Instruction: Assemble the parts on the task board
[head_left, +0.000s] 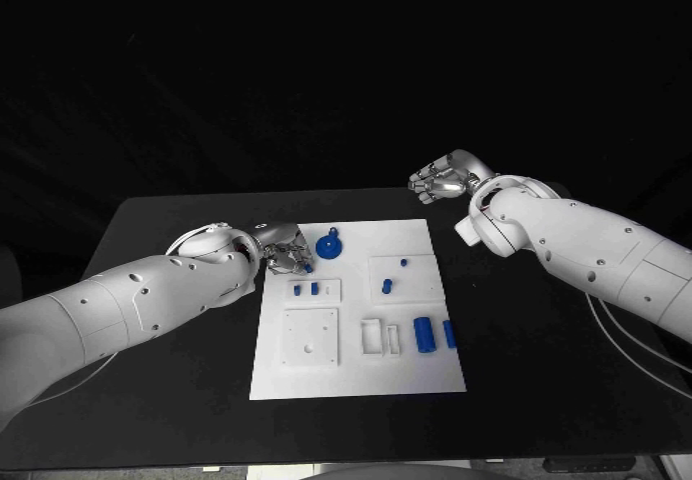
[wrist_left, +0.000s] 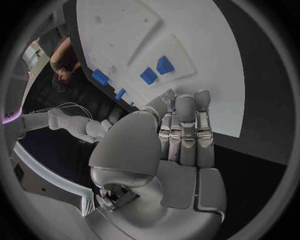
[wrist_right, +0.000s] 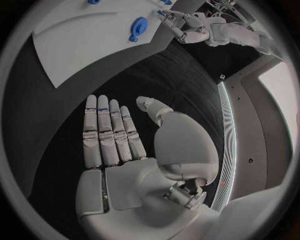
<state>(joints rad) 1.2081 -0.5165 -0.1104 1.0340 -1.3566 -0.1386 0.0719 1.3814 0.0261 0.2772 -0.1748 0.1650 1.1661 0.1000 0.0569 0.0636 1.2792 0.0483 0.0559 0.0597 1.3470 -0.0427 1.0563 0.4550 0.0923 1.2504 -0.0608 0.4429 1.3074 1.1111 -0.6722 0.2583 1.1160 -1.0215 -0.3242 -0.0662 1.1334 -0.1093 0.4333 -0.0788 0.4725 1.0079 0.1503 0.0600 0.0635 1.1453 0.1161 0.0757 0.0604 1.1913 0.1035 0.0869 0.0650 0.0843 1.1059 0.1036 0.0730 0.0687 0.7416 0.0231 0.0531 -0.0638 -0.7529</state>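
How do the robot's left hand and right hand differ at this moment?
The left hand sits at the task board's left edge, beside the blue parts; the right hand hangs over bare black table beyond the board's far right corner. The left holds a small blue part; the right is empty, fingers extended.

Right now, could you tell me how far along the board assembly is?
Nothing looks finished. Some blue parts sit in the white plates on the task board. The left hand hovers at the board's edge beside the round blue part, holding a small blue part. The right hand is open over bare table. Assembly appears partly done.
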